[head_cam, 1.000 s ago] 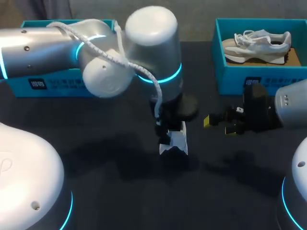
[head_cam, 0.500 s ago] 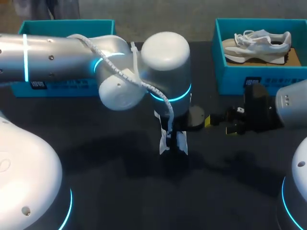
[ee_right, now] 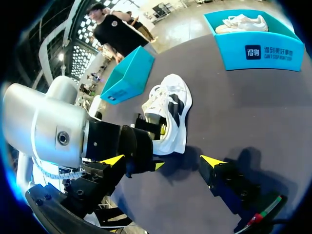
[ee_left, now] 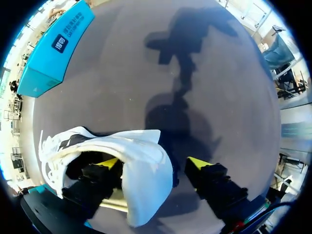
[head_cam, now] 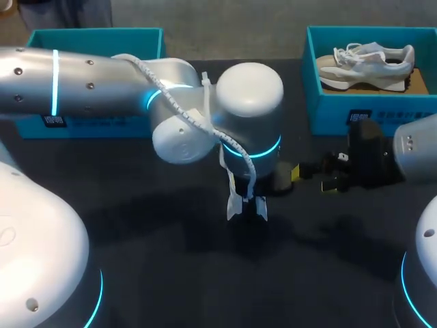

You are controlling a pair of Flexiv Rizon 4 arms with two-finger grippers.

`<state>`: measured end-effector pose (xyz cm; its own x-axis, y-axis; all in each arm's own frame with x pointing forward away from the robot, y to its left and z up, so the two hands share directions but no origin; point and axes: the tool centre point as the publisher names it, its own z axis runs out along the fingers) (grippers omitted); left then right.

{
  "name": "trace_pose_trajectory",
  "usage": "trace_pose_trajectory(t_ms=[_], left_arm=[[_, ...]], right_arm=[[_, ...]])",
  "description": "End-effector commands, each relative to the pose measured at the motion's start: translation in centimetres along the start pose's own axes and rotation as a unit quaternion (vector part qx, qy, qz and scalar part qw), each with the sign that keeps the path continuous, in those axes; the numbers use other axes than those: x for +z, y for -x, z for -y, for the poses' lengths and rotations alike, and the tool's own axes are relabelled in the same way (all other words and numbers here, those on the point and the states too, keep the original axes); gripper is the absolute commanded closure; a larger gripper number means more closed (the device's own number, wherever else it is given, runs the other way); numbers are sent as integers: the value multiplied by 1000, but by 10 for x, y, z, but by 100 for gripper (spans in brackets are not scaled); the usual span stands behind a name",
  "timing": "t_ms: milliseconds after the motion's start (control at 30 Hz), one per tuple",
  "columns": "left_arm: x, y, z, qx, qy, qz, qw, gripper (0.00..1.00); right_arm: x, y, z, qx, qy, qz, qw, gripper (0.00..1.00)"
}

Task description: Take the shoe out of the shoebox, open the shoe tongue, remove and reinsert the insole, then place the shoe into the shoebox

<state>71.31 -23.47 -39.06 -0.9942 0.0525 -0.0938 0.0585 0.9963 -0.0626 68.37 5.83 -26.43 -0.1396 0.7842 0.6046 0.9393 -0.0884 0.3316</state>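
Observation:
A white shoe [head_cam: 246,207] with black trim lies on the dark table at the middle, mostly hidden under my left wrist. My left gripper [ee_left: 155,163] points down on it. One finger [ee_left: 108,164] is inside the shoe's opening and the other finger [ee_left: 201,164] is outside the heel [ee_left: 146,175], a small gap away, so it is open. My right gripper [head_cam: 313,179] hangs open and empty just right of the shoe. In the right wrist view the shoe [ee_right: 171,109] lies ahead of the right gripper [ee_right: 162,161], with my left gripper's black body between them.
A teal shoebox [head_cam: 362,113] at the back right holds a second, pale shoe [head_cam: 369,61]. Another teal box [head_cam: 95,37] stands at the back left, partly behind my left arm. Bare dark tabletop lies in front of the shoe.
My left arm has swung right over the shoe, and its wrist now covers more of it. Its fingers have narrowed a little. Shoe and right arm have stayed put.

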Motion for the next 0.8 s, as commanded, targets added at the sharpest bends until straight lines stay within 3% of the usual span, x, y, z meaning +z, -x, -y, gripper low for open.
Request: trace_pose_trajectory(t_ms=[33,300,433,533,600,700,800], left_arm=[[-2,-3,4,-5,6,5,1000,36],[-8,-6,1,-6,8,8,1000,39],[-10,-7,-3,-11,9,11,1000,33],[-10,-6,-6,-14,9,11,1000,23],[-10,-6,-8,-16,9,11,1000,24],[-11,-5,-10,-19,8,12,1000,33],[-12,-5,-10,-17,8,11,1000,51]], right_arm=[[2,-2,1,1,2,3,1000,0],[2,-2,1,1,2,3,1000,0],[2,-2,1,1,2,3,1000,0],[2,-2,1,1,2,3,1000,0],[2,-2,1,1,2,3,1000,0],[2,-2,1,1,2,3,1000,0],[2,-2,1,1,2,3,1000,0]])
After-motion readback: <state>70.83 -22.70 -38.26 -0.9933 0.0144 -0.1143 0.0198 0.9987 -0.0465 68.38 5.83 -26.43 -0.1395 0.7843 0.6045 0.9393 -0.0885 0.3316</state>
